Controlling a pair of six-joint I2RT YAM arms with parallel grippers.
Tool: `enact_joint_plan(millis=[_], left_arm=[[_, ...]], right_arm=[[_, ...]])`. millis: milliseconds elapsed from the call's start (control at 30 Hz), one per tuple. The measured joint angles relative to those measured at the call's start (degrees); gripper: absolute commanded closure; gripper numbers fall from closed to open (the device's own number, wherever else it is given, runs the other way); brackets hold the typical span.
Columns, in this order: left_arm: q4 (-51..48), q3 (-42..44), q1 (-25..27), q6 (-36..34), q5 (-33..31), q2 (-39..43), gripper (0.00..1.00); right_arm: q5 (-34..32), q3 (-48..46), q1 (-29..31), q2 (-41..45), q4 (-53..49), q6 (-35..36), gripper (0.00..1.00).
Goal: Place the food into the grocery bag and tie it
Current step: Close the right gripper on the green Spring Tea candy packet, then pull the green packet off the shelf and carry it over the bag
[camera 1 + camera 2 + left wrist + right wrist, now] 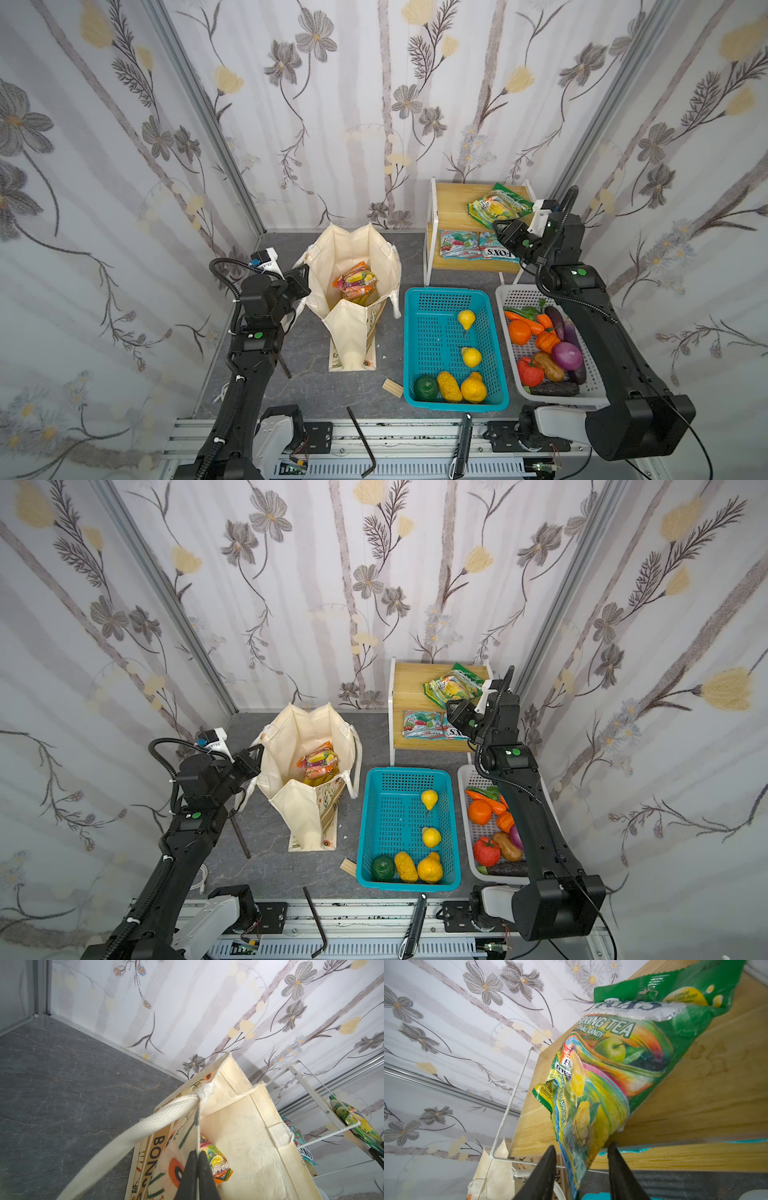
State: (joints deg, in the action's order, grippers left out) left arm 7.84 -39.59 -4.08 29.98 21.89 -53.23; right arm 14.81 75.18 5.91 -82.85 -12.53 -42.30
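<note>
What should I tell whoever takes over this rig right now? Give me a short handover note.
Left claw: shut on the rim of the grocery bag, holding it open.
Right claw: open, jaws either side of the green packet on the top tier of the shelf, not yet gripping.
Done: orange packet in the bag, atop the banana bunch.
To do: green packet, lemon in the teal basket, purple onion in the white basket; then tie the bag.

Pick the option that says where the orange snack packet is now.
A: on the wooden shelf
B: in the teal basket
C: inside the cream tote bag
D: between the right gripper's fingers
C: both top views show the orange snack packet lying down inside the open cream tote bag.
</note>
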Motion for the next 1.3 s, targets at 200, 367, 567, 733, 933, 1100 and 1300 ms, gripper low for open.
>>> enact_joint_plan(millis=[200, 367, 567, 733, 933, 1100, 1300], left_arm=[[0.0, 0.0, 0.0, 0.0, 0.0, -0.02, 1.0], [0.0, 0.0, 0.0, 0.0, 0.0, -0.04, 1.0], [0.0, 0.0, 0.0, 0.0, -0.02, -0.07, 1.0], [0.0, 0.0, 0.0, 0.0, -0.02, -0.15, 1.0], [0.02, 0.0, 0.0, 0.0, -0.02, -0.15, 1.0], [0.02, 0.0, 0.0, 0.0, 0.0, -0.15, 1.0], [0.02, 0.0, 0.0, 0.02, 0.0, -0.15, 1.0]], right_arm=[[0.26, -0.07, 0.68, -0.11, 0.83, -0.72, 0.88], [-0.2, -0.07, 0.66, 0.83, 0.48, -0.7, 1.0], [-1.31, 2.62, 1.75, 1.49, -1.55, 0.72, 1.0], [-3.91, 9.68, 6.25, 1.49, -5.99, 4.39, 1.0], [-12.35, 18.99, 15.52, 1.05, -11.91, 8.98, 1.0], [-18.23, 25.24, 23.69, -0.85, -15.41, 11.63, 1.0], [-21.68, 28.87, 34.49, -3.91, -17.62, 13.66, 1.0]])
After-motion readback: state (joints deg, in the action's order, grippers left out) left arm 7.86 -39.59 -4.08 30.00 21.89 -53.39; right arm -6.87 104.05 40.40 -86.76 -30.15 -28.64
